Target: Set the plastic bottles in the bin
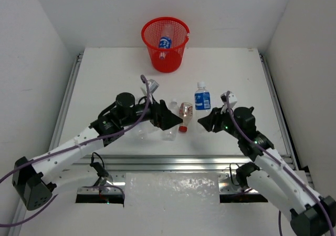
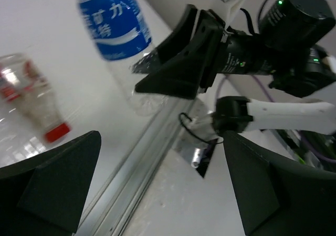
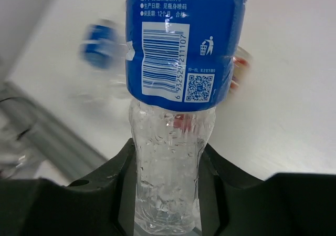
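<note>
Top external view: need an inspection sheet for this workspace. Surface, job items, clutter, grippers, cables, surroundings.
surface: white table, no spills seen.
job's things: red bin at the far edge with one blue-label bottle inside; upright blue-label bottle mid-table; red-label bottle lying beside it; unlabelled bottles lying by the left arm, count unclear.
clutter: nothing seen.
grippers: left gripper open, holding nothing; right gripper shut on the upright bottle's lower body.
cables: purple cables run along both arms, none on the bottles.
surroundings: white walls; aluminium rails along the table edges.
</note>
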{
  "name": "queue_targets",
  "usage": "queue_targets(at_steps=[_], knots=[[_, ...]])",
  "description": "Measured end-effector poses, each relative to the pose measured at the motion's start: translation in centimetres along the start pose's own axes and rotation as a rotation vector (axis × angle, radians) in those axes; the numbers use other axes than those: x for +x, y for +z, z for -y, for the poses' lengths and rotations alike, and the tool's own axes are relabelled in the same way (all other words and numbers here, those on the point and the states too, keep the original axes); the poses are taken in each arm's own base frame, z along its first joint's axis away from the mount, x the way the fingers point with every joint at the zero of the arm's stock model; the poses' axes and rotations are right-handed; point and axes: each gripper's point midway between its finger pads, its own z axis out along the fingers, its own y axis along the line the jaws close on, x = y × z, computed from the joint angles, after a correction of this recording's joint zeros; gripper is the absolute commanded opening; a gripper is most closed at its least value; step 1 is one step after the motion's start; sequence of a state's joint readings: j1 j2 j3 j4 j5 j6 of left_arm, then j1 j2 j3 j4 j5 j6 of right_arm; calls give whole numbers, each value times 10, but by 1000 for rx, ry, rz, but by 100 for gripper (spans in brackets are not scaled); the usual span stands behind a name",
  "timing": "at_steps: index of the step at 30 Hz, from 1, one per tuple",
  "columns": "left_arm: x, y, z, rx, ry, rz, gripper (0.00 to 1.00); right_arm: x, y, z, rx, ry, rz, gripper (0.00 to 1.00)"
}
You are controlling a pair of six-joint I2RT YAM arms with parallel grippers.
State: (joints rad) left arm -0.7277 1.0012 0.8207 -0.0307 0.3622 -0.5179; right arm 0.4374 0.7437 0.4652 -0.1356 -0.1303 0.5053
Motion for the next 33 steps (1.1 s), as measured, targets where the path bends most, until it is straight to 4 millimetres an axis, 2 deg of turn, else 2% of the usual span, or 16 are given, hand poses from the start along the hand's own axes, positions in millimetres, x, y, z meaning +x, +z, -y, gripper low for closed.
queue_targets(at_steps=[3,5,8,12,13,15,16,17,18,19,20,21,24,27,30,33], knots=[[8,18,29,142,28,-26,100,-21,-23,-48,-258,-105,97,5],[16,28,38,185,35,-54,100,-25,-36,-71,-389,-159,124,5],[22,41,43,196,36,-83,100,-25,-49,-93,-524,-203,130,4],[13,50,46,183,48,-58,99,-20,-60,-110,-644,-229,120,5],[9,50,47,185,51,-45,96,-19,-62,-113,-666,-232,115,5],[3,51,51,199,59,-18,75,-17,-64,-118,-708,-235,103,6],[1,51,52,204,66,-7,52,-16,-66,-120,-727,-235,98,12],[-2,52,53,208,68,6,11,-15,-67,-122,-744,-237,97,21],[-5,52,53,200,70,15,0,-16,-67,-123,-748,-244,108,36],[-7,52,53,195,71,25,0,-19,-65,-121,-736,-245,122,92],[-10,53,52,186,76,28,0,-20,-65,-120,-723,-235,131,99],[-14,53,54,182,81,37,0,-21,-66,-120,-724,-243,141,99],[-50,56,52,83,107,125,0,-25,-67,-113,-655,-240,174,99],[-119,57,32,-168,128,291,0,-33,-56,-77,-413,-171,215,99],[-202,45,0,-411,155,490,0,-24,-47,-27,-126,-63,191,99],[-263,32,-48,-613,165,622,0,-11,-50,0,20,-16,158,99]])
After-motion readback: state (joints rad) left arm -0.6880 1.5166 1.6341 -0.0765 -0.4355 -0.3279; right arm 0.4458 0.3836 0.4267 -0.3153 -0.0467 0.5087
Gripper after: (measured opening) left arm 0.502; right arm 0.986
